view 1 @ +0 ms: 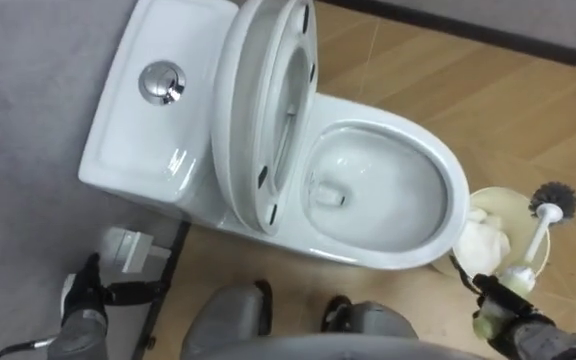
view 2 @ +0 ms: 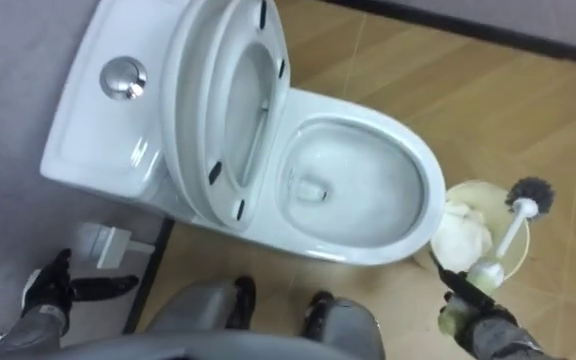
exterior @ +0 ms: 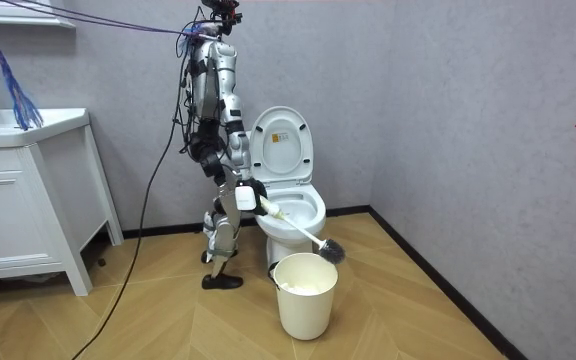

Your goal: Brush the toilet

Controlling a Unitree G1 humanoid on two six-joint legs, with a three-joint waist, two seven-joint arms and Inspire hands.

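The two head eyes looked steeply down from close above onto the toilet (view 1: 456, 190) and the floor (view 1: 418, 60) beside it, while the room camera stood well off, facing the wall (exterior: 448, 100), and shared that toilet and the bucket (exterior: 305, 295).

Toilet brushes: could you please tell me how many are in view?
1. The toilet brush is gripped in the right hand, to the right of the toilet bowl, with its bristle head near the cream bucket.
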